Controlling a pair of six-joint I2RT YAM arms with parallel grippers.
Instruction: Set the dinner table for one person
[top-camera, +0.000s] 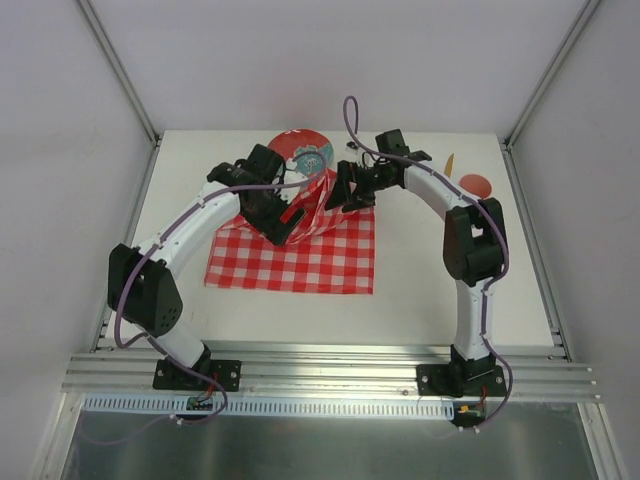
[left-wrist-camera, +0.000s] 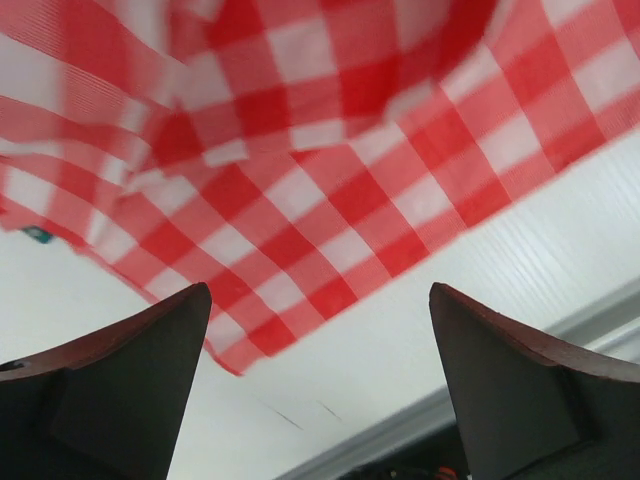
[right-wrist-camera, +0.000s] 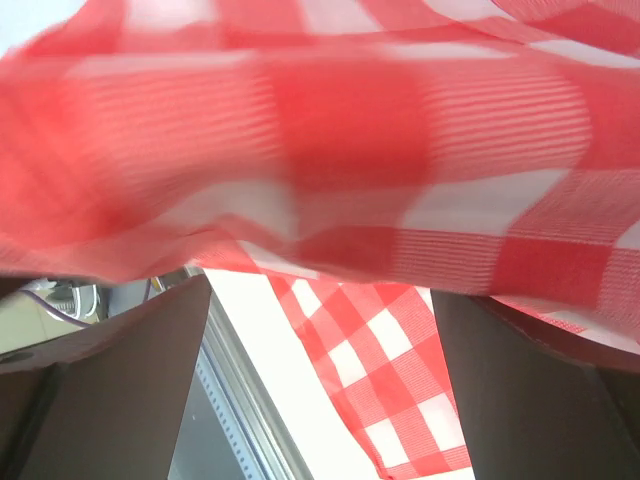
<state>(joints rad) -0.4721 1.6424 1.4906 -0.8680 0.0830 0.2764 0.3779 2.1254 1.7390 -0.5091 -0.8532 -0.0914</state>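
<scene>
I have the white table (top-camera: 430, 290) filling the overhead view, its grey near rail at 6 o'clock by the arm bases. The red-and-white checked cloth (top-camera: 290, 262) lies around the middle of the table. Its far edge is bunched up into a raised fold at 12 o'clock, and both arms meet there.

In the left wrist view, the left fingers (left-wrist-camera: 130, 390) are spread wide with nothing between them. The cloth hangs just beyond them over bare table. The right fingers (right-wrist-camera: 110, 390) are also spread apart. The cloth is draped very close across the top of that camera, blurred, and I cannot tell whether it rests on a finger.

A red plate (top-camera: 298, 143) with a picture on it sits at 12 o'clock, just behind the fold. A small red round item (top-camera: 475, 185) lies at 2 o'clock, well apart from the cloth.
</scene>
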